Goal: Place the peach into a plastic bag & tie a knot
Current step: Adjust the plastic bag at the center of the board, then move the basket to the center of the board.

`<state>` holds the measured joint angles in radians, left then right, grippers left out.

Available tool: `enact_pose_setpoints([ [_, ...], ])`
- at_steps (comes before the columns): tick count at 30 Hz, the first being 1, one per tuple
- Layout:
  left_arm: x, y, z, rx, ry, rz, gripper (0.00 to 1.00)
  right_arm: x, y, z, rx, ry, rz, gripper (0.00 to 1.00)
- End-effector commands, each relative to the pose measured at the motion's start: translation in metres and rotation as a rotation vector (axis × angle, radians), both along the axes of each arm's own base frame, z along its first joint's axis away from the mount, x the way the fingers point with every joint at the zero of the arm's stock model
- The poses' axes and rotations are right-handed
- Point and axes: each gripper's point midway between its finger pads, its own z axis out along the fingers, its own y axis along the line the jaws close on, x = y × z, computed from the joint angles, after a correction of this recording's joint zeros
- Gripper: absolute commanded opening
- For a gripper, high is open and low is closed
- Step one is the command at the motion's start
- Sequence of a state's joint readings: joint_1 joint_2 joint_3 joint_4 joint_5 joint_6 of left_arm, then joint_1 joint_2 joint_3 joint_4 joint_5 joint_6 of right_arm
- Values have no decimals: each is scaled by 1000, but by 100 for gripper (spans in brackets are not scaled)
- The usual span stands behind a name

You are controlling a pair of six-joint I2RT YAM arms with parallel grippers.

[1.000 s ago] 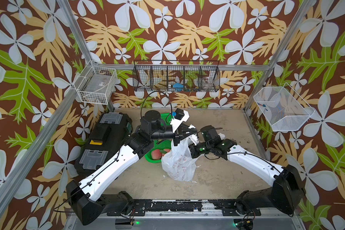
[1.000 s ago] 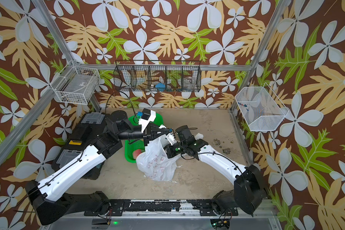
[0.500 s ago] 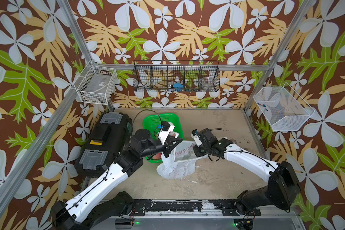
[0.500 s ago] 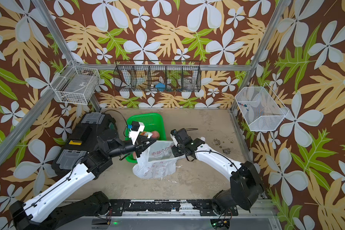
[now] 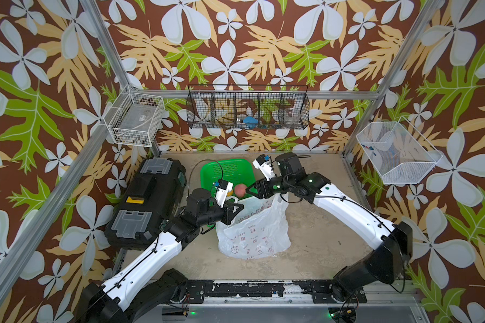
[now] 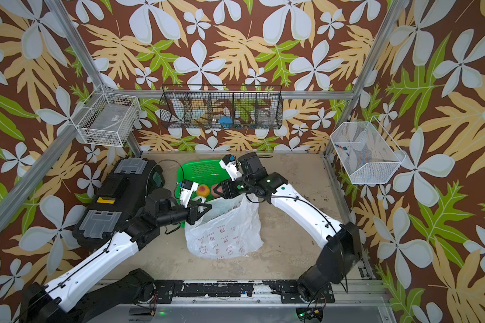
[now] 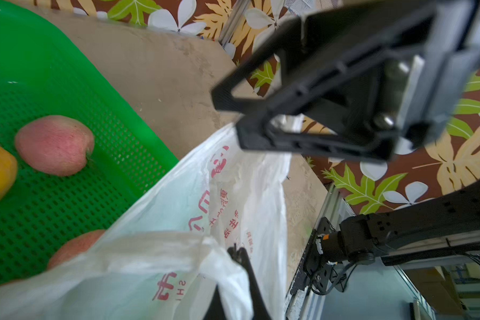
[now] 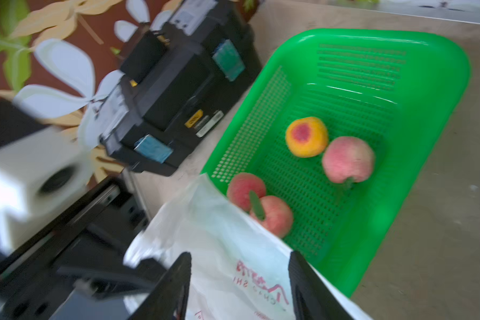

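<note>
So, plastic bag (image 5: pixel 255 235): slumped on the tabletop (image 5: pixel 314 223) just beside the green basket (image 5: pixel 227 169), its mouth turned toward the basket, no knot tied.
Left gripper (image 5: pixel 239 208): pinched together on the bag's rim, lifting it so the mouth gapes.
Right gripper (image 8: pixel 239 259): jaws apart and empty, over the opposite rim, aimed at the basket.
Peach (image 8: pixel 348 159): in the basket with three other fruits, none bagged.
Judged step: reaching for a peach.
</note>
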<state>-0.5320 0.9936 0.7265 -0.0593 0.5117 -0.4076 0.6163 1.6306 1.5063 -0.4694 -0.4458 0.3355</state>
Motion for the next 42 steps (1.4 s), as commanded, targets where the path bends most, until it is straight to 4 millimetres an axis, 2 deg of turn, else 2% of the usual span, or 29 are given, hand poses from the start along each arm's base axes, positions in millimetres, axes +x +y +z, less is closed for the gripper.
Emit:
enact_pose_setpoints([
  [1, -17, -10, -1, -68, 86, -85, 0, 62, -33, -32, -162, -20, -288, 61],
  [2, -21, -10, -4, -73, 110, -96, 0, 79, -43, -45, -231, -32, -342, 63],
  [4, -25, -7, -11, -75, 140, -87, 0, 102, -47, -63, -325, -56, -377, 73],
  [7, -26, -5, -16, -65, 145, -75, 0, 124, -38, -105, -400, 36, -342, 76],
  [10, -24, -8, -12, -68, 144, -85, 0, 138, -24, -128, -405, 71, -325, 76],
  [14, -18, -12, -8, -68, 136, -93, 0, 150, -15, -150, -396, 88, -341, 71],
  [16, -15, -12, -5, -64, 123, -92, 0, 156, -20, -163, -414, 103, -363, 62],
  [18, -13, -14, 0, -60, 111, -96, 0, 162, -27, -169, -404, 113, -392, 49],
  [21, -7, -16, 5, -38, 92, -102, 0, 175, -47, -165, -376, 108, -458, 29],
  [23, -3, -18, 10, -23, 74, -105, 0, 183, -64, -162, -366, 106, -499, 21],
  [26, 4, -19, 19, -6, 43, -107, 0, 192, -95, -159, -359, 109, -566, 15],
  [30, 15, -12, 24, 42, 14, -94, 0, 196, -133, -162, -347, 132, -625, 15],
  [32, 24, -4, 25, 90, -1, -56, 0, 196, -145, -161, -353, 137, -636, 22],
  [34, 35, 5, 28, 131, -3, -4, 0, 193, -156, -152, -381, 119, -651, 41],
  [36, 42, 10, 35, 167, -2, 25, 0, 188, -166, -133, -417, 78, -674, 54],
  [39, 45, 14, 46, 204, -8, 39, 0, 173, -170, -102, -454, -2, -665, 63],
  [42, 42, 14, 47, 203, 23, 38, 0, 151, -155, -93, -546, -59, -586, 69],
])
